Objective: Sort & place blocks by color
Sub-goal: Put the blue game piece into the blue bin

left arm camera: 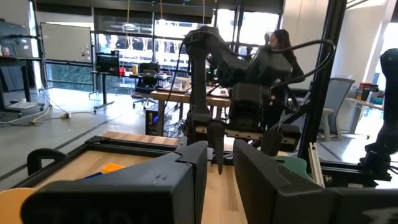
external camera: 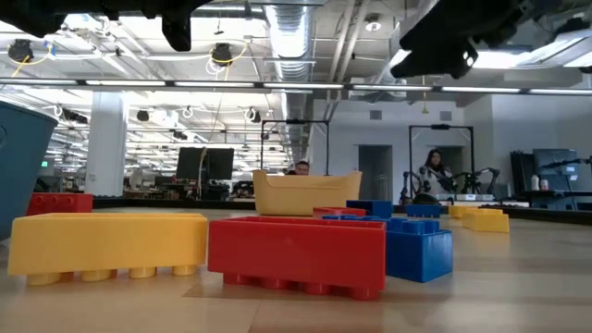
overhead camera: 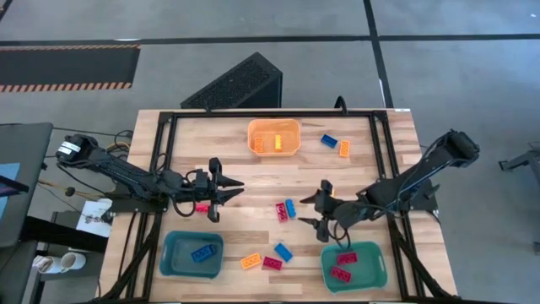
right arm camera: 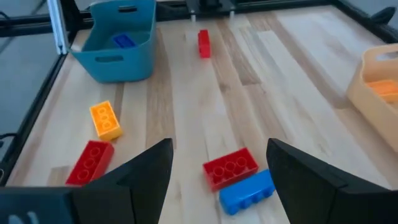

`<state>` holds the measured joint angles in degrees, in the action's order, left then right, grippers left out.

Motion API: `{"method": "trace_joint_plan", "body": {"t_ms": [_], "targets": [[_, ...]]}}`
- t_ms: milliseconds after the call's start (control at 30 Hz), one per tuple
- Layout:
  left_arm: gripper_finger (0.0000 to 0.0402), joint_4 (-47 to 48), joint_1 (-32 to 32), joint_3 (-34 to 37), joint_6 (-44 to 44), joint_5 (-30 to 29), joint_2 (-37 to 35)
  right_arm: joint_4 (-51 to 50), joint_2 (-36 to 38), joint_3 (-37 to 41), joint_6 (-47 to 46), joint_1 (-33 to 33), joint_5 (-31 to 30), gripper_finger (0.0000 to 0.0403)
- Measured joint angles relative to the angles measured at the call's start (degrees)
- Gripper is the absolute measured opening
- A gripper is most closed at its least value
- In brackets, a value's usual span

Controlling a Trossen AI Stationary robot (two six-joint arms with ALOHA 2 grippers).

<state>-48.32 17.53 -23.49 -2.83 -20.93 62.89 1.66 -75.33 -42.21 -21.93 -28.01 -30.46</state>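
Right tool (overhead camera: pixel 321 211) hovers beside three bins (overhead camera: pixel 273 150).

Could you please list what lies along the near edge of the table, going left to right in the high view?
Teal bin holding a blue block → orange block → red block → blue block → teal bin holding two red blocks.

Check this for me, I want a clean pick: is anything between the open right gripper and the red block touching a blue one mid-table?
Yes, the blue block. The right gripper hangs open facing the red block, with the blue block between. The blue block touches its side and might get nudged.
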Motion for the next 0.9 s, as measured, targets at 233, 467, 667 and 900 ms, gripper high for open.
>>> {"method": "trace_joint_plan", "body": {"t_ms": [233, 467, 667, 900], "targets": [[0.0066, 0.05, -0.01, 0.00, 0.00, -0.04, 0.00, 10.81, -0.02, 5.35, 0.79, 0.82, 0.39, 0.0281], [0.0066, 0.73, -0.45, -0.02, 4.05, -1.01, 0.00, 17.81, 0.00, 7.86, 7.73, 5.63, 4.67, 0.0281], [0.0066, 2.82, -3.57, -0.02, 0.33, -0.35, 0.02, 19.57, 0.00, 7.86, 12.43, 14.11, 17.36, 0.0281], [0.0060, 7.50, -6.58, -0.02, -0.10, 1.59, 0.02, 22.97, 0.00, 7.86, 19.07, 21.72, 28.28, 0.0281]]}}
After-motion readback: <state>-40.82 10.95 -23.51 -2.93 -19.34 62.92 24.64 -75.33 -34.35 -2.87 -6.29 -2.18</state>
